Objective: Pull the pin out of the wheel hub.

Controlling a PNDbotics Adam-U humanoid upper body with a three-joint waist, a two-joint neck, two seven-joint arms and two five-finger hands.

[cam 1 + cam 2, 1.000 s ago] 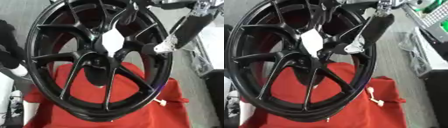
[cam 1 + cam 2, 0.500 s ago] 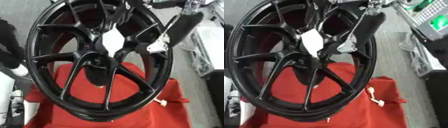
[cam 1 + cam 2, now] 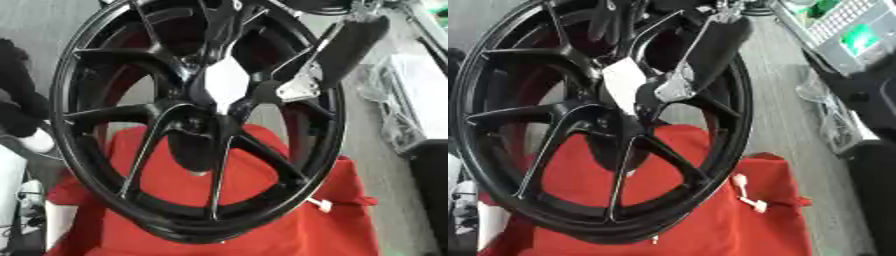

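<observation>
Robot hand at the wheel hub

The right robot hand [image 3: 262, 97] reaches the hub [image 3: 226, 85] of the black wheel [image 3: 197, 120]; its finger state cannot be told. Below it, a red cloth [image 3: 289, 220] underlies the wheel; grey floor [image 3: 789, 120] beyond.

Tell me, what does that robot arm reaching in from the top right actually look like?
On the right arm, the hand's thumb has a long, smooth shell in matte black, rounded like a tube. Near its tip is a shiny silver metal piece, angular and bracket-like. Past that, the thumb's tip is black and hard to tell from the black wheel behind it. No cables or markings show.
</observation>
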